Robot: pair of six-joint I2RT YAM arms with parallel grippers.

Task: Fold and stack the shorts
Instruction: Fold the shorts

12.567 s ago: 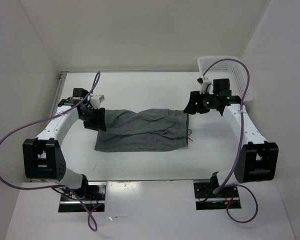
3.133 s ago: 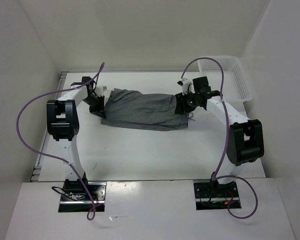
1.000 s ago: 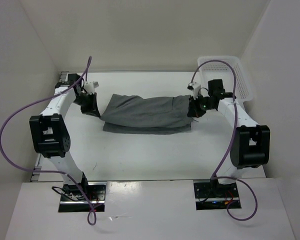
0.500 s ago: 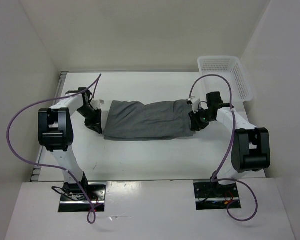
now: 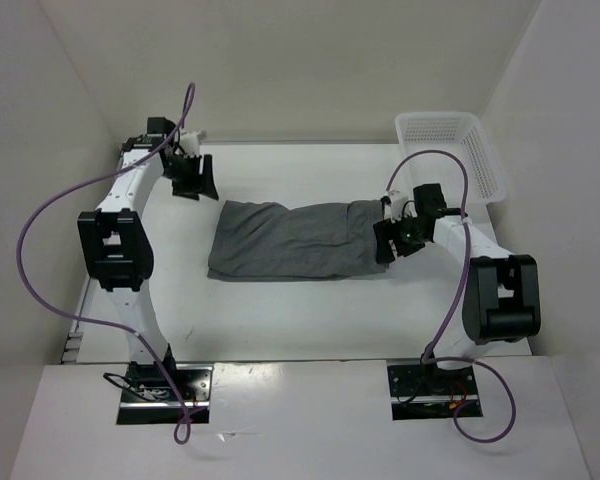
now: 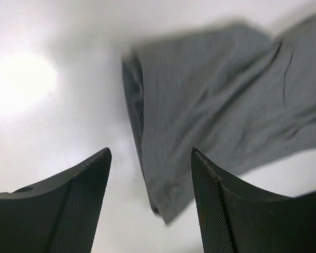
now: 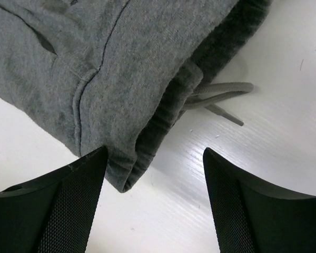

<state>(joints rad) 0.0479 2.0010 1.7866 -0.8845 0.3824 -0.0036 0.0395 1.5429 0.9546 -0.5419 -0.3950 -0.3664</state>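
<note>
The grey shorts (image 5: 295, 240) lie folded lengthwise on the white table, flat in a long strip. My left gripper (image 5: 193, 178) is open and empty, raised behind the strip's left end, apart from it. In the left wrist view the shorts' leg end (image 6: 210, 121) lies beyond the open fingers (image 6: 79, 211). My right gripper (image 5: 390, 243) is open at the strip's right end. The right wrist view shows the waistband (image 7: 168, 110) and its drawstring (image 7: 221, 97) between and beyond the open fingers (image 7: 73, 205), with nothing gripped.
A white mesh basket (image 5: 450, 150) stands at the back right of the table. White walls close in the table on the left, back and right. Purple cables loop over both arms.
My left gripper has let go of the shorts' left end and moved back and up toward the far left corner. The right gripper stays low at the waistband end. The shorts lie flat.
</note>
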